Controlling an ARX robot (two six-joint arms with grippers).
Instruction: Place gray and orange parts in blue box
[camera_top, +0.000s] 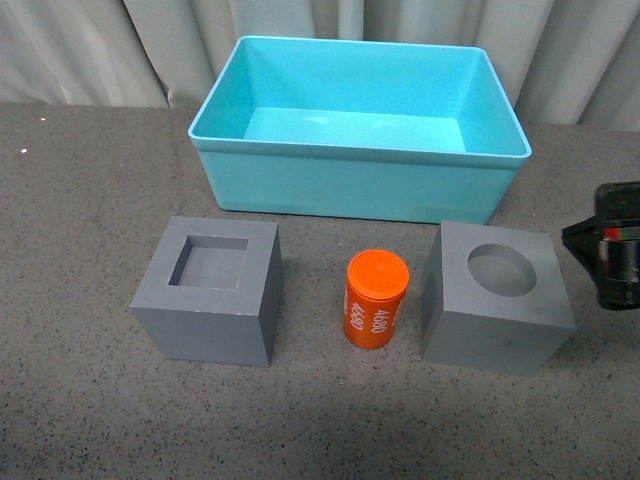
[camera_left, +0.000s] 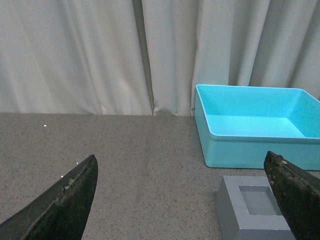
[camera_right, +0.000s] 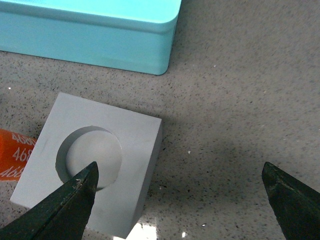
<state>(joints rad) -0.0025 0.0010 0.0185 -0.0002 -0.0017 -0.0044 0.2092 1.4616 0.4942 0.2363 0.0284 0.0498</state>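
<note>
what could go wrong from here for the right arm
The right hand is open but off-centre: the round-recess cube sits at one finger, not midway between both, so closing may shove it rather than grip it. The orange cylinder stands close beside that cube and might get knocked over. The blue box wall is tall; a low carry could clip its rim.

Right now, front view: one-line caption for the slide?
Empty turquoise bin behind a row: square-recess gray cube, upright orange cylinder, round-recess gray cube; right gripper at the right edge.
</note>
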